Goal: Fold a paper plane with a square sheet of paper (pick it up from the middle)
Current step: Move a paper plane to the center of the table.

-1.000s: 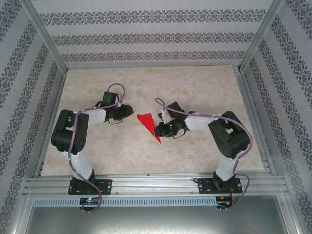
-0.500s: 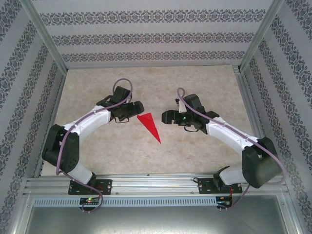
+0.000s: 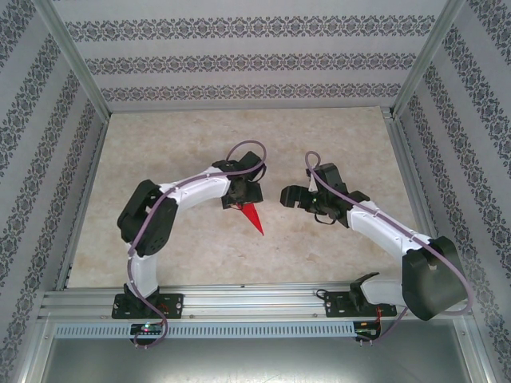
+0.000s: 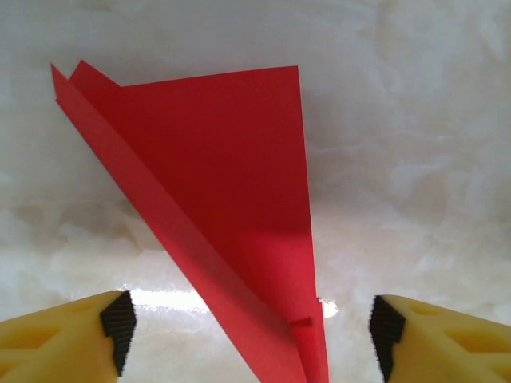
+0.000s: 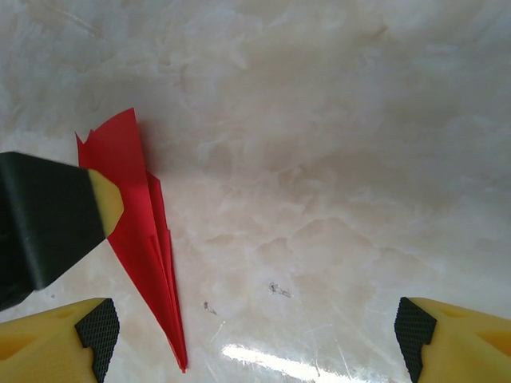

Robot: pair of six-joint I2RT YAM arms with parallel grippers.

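Observation:
The paper plane is a flat, bright red pointed dart lying on the marble table, tip toward the near edge. My left gripper hangs over its wide far end and hides that part from above. In the left wrist view the plane runs up between the open jaws of the left gripper, and neither yellow finger touches it. My right gripper stands open a short way to the right of the plane. From the right wrist, the plane lies left of the right gripper, partly behind a left fingertip.
The pale marble tabletop is ringed by an aluminium frame and patterned walls. Bare table lies between the right gripper's fingers and behind both arms.
Both grippers have opened. The left arm has swung right, coming over the plane's wide end. The right gripper has drawn back from the plane to its right side.

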